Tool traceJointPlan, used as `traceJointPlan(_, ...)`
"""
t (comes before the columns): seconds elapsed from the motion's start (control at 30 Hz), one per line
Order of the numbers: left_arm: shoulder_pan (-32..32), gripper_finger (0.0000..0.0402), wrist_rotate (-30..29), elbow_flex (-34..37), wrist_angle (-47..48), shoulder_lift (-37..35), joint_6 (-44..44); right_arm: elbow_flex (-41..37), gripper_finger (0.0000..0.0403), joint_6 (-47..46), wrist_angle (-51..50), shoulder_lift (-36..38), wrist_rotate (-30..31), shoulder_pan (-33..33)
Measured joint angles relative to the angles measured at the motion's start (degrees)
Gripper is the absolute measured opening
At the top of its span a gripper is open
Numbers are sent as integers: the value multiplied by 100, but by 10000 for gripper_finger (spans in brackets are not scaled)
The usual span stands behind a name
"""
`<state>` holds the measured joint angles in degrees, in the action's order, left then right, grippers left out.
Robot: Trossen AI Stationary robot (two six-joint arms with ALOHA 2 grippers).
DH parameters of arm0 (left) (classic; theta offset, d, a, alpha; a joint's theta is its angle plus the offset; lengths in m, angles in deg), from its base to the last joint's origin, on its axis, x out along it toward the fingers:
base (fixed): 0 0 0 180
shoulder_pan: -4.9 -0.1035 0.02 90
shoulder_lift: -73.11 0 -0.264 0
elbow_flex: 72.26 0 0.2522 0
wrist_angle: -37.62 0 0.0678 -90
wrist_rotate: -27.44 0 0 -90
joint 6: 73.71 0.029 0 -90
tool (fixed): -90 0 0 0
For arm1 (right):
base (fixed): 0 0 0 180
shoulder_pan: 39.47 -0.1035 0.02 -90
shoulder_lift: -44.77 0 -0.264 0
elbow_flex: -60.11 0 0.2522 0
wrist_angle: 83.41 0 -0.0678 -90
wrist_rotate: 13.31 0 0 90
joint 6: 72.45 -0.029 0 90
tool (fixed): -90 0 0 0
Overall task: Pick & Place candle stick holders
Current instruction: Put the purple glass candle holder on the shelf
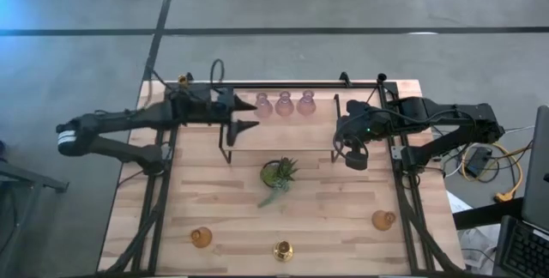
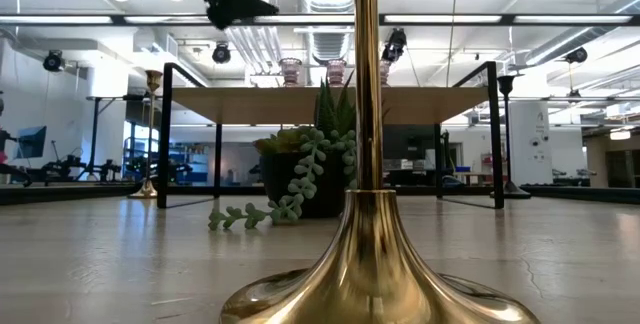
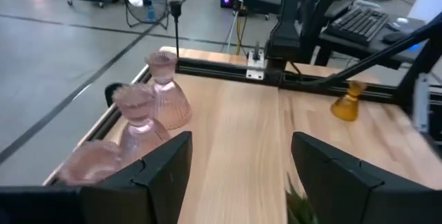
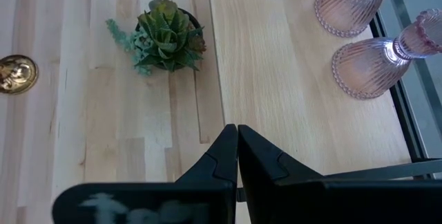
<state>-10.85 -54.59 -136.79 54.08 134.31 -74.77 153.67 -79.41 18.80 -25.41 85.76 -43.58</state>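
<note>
Three pale pink glass candle stick holders (image 1: 284,104) stand in a row on a raised wooden shelf (image 1: 317,128) at the table's far side; they also show in the left wrist view (image 3: 166,99). My left gripper (image 1: 250,115) hovers open just left of the row, with nothing between its fingers. My right gripper (image 1: 353,160) hangs shut and empty over the shelf's right end. Two amber holders (image 1: 201,238) (image 1: 383,220) and a brass holder (image 1: 282,250) stand on their bases near the table's front edge. A black holder (image 2: 505,134) and another brass one (image 2: 152,134) stand at the back.
A small green potted plant (image 1: 279,172) sits at the table's middle, in front of the shelf. The shelf's black frame legs (image 1: 227,149) stand on either side of it. Bare wood lies between the plant and the front holders.
</note>
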Motion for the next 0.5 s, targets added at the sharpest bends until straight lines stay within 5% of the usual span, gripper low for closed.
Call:
traceJointPlan(0.3,161,242,-524,778,-2071,947,-202,-1,8,33,-4,0,1,0)
traceJointPlan(0.5,166,183,-559,650,-2344,1469,-177,-1,8,55,-4,0,1,-1)
